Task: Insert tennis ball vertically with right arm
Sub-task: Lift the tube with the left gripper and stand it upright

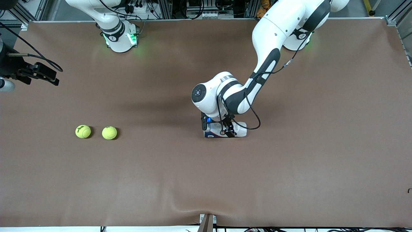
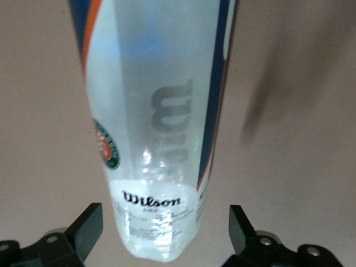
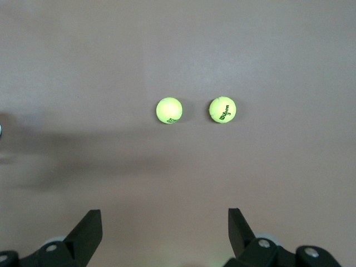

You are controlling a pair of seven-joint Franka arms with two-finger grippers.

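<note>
Two yellow-green tennis balls (image 1: 83,131) (image 1: 109,132) lie side by side on the brown table, toward the right arm's end. They also show in the right wrist view (image 3: 169,110) (image 3: 222,109). A clear Wilson ball tube (image 1: 238,130) lies on its side near the table's middle. My left gripper (image 1: 217,128) is down over the tube, open, with its fingers on either side of the tube (image 2: 156,111) and not touching it. My right gripper (image 1: 53,77) is open and empty, up in the air at the right arm's end, and waits. In its wrist view the right gripper (image 3: 165,228) points down at the table with the two balls on it.
The brown table cover (image 1: 289,167) has a small wrinkle at its edge nearest the front camera. The arm bases (image 1: 120,38) (image 1: 297,40) stand along the farthest edge.
</note>
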